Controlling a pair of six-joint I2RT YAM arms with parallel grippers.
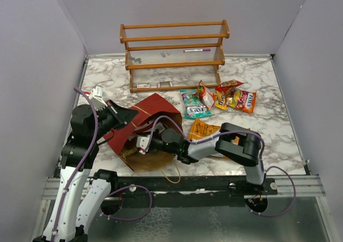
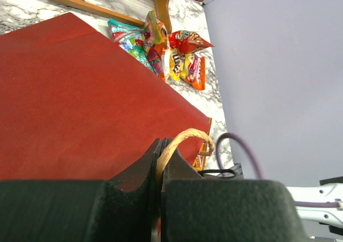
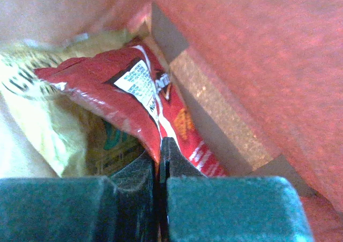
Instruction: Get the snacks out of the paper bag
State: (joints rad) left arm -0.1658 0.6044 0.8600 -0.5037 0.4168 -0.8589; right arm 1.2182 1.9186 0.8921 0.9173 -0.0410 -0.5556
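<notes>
Leftmost, the left gripper (image 2: 161, 148) is pinching its fingers fully together on the twine handle (image 2: 185, 137), holding the paper bag (image 2: 80, 103) on its side with the mouth facing the near edge. Reaching into that mouth, the right gripper (image 3: 159, 148) is clamping closed on the near edge of a red packet (image 3: 118, 89), whose long axis is running away from the fingers, deeper into the bag, over what is probably a yellow packet (image 3: 43, 119). Further right, the other snacks (image 1: 236, 98) are lying out on the table (image 1: 268, 135), so the pull is calling for a straight draw back along that axis
</notes>
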